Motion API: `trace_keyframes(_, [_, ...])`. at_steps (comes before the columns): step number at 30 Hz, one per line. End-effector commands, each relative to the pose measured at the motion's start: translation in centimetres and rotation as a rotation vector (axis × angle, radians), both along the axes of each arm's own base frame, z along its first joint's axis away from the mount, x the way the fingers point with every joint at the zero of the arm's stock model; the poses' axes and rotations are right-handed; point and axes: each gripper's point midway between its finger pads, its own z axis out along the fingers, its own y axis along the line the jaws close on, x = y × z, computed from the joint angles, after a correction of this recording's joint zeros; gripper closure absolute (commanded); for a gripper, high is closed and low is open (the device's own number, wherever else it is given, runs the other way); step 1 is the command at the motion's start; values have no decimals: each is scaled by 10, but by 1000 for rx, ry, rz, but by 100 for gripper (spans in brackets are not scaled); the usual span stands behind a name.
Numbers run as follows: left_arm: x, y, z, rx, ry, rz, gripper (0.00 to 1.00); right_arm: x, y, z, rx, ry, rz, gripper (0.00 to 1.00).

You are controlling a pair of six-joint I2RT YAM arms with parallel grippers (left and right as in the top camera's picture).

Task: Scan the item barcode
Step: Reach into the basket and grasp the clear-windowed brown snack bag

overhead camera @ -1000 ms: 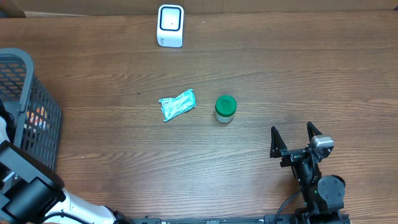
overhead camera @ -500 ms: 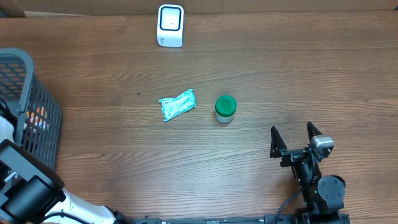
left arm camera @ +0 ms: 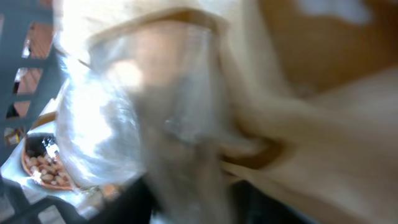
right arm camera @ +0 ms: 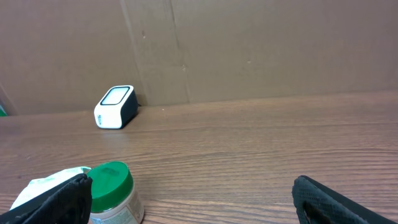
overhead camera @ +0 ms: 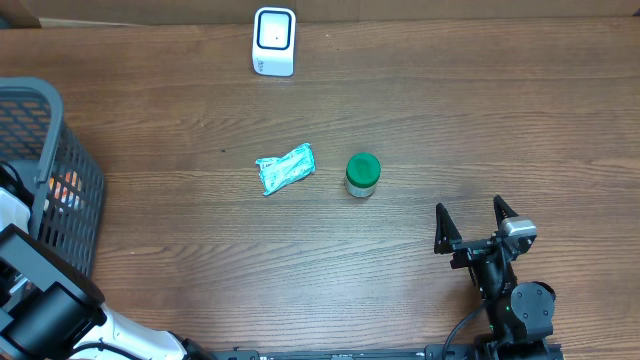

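- Plastic-wrapped item (left arm camera: 143,106) fills the left wrist view, pressed close to the camera, clear film over something beige.
- We see grey basket (overhead camera: 60,170) bars at that view's left edge, so this item sits inside the basket, at the table's left edge.
- The left gripper is closing, now partway shut. Its fingers are blurred in the left wrist view, and from overhead the basket wall and left arm (overhead camera: 45,300) hide it.
- Right gripper (overhead camera: 468,207) is released, fingers spread wide, holding nothing, near the table's front right.
- Scanner (overhead camera: 274,42) stands at the table's far edge, well apart from both grippers.
- Teal packet (overhead camera: 286,169) and green-lidded jar (overhead camera: 362,174) lie just beside each other mid-table, not touching, between the scanner and the right gripper.
- We see bare table (overhead camera: 450,110) all around the pair and between the jar and the right gripper.
- Cardboard wall (right arm camera: 249,50) closes off the far side behind the scanner.
- We can make out no barcode or label on the wrapped item.
- Printed packet (left arm camera: 43,165) shows low left in the left wrist view, partly cut off.
- Basket and left arm are cropped by the overhead frame's left edge.
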Motion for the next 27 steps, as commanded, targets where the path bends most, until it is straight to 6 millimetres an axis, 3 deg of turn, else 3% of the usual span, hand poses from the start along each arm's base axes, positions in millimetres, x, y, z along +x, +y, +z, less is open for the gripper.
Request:
trace_keyframes(1, [-8, -11, -14, -49, 22, -8, 91, 0, -1, -2, 1, -2, -6, 0])
trace_keyframes(3, [-10, -11, -14, -52, 39, -25, 96, 0, -1, -2, 1, -2, -6, 0])
trace_keyframes(9, [-9, -8, -6, -42, 57, -30, 96, 0, -1, -2, 1, -2, -6, 0])
trace_keyframes(14, [7, 1, 36, -8, -10, 15, 96, 0, -1, -2, 1, -2, -6, 0])
trace_keyframes(17, [31, 1, 70, -16, -135, 9, 96, 0, -1, -2, 1, -2, -6, 0])
trace_keyframes(20, [55, 0, 118, 13, -266, -13, 96, 0, -1, -2, 1, -2, -6, 0])
trace_keyframes(24, [79, -1, 201, 148, -421, -73, 96, 0, -1, -2, 1, -2, -6, 0])
trace_keyframes(27, [93, -15, 268, 254, -551, -130, 96, 0, -1, -2, 1, -3, -6, 0])
